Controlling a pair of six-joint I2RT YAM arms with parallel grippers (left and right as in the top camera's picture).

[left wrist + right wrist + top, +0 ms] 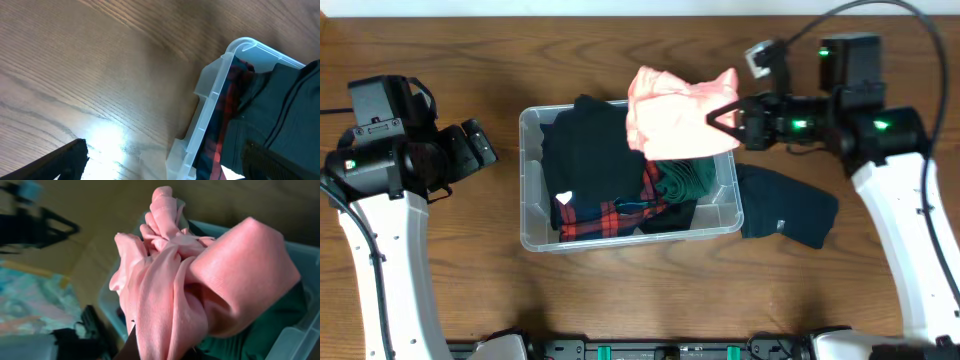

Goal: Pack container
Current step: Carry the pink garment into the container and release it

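The clear plastic container sits at the table's middle, holding a black garment, a red plaid garment and a green garment. My right gripper is shut on a pink garment and holds it above the container's right half; it fills the right wrist view. My left gripper is open and empty, left of the container. The left wrist view shows the container's corner between its fingers.
A dark navy garment lies on the table to the right of the container, below my right arm. Bare wood surrounds the container on the left and front.
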